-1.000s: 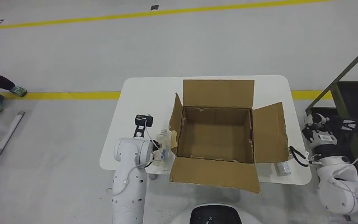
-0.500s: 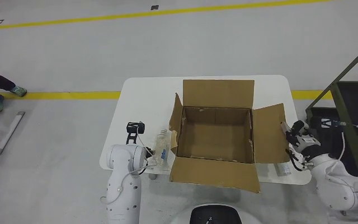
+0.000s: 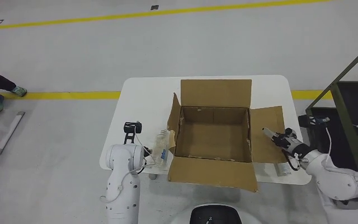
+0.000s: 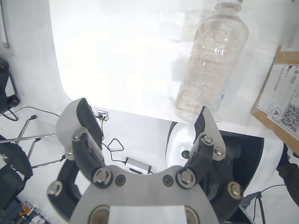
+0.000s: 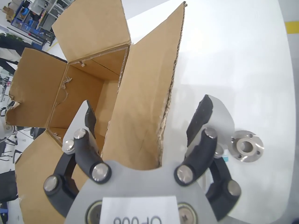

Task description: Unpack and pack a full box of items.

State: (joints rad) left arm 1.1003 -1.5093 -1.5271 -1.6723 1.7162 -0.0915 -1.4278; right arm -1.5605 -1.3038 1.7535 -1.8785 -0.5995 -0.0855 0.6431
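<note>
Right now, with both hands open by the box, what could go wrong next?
The bottle lies on its side by the edge of the table, near the open left hand; a nudge might roll it off. The open right hand straddles the right flap of the box, and its edge is frayed; a pull could tear it or drag the box. The metal flange beside that hand might get knocked.

Box [image 3: 217, 92] centred on table [image 3: 140, 101]; bottle [image 3: 162, 147] lying left of it, flange [image 5: 245, 146] right.
</note>
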